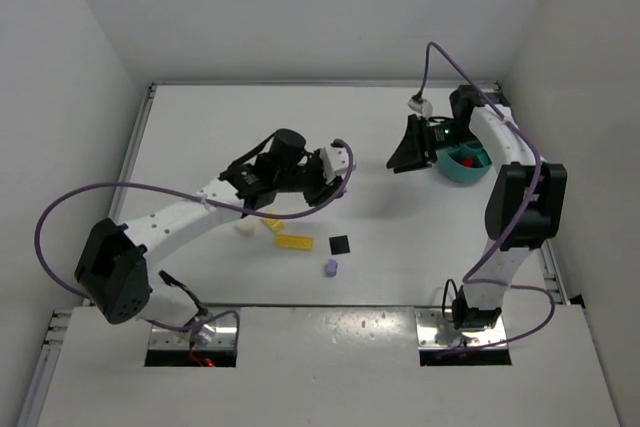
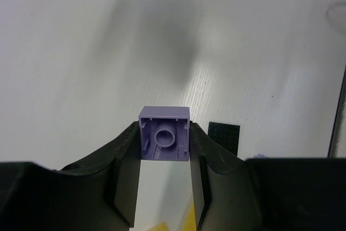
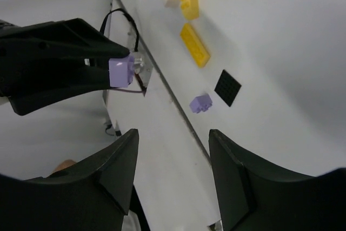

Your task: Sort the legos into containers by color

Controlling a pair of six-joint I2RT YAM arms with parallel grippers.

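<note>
**Holding one lavender brick aloft on the left; right gripper gaping beside the bowl**

Top view. The left gripper (image 1: 328,187) hangs over the middle of the tabletop (image 1: 230,117). Its load is too small to make out from here. Toward the near edge lie five loose legos:
- cream brick (image 1: 243,230)
- yellow brick (image 1: 272,224), just beside the cream one
- yellow plate (image 1: 294,241)
- black plate (image 1: 340,244)
- loose lavender brick (image 1: 331,268), closest to the near edge

The teal bowl (image 1: 455,175) sits near the far right corner. A red brick (image 1: 467,160) lies inside it; which compartment cannot be told. The right gripper (image 1: 402,159) is just beside the bowl, on the side facing the left edge, fingers pointing away from it.

Left wrist view. The fingers are drawn in narrow on the held lavender brick (image 2: 165,140), one pad against each side wall. Its hollow underside with the round tube faces the camera, and it is raised off the tabletop. The black plate lies flat past the right-hand finger. A sliver of yellow shows low between the fingers.

Right wrist view. This gripper's own fingers (image 3: 121,171) stand wide apart with nothing between them. Across the tabletop, the left gripper pinches its lavender brick at the very tips. Beyond it, cream brick, yellow brick, yellow plate, black plate and loose lavender brick run in a loose line, none touching the bowl.
</note>
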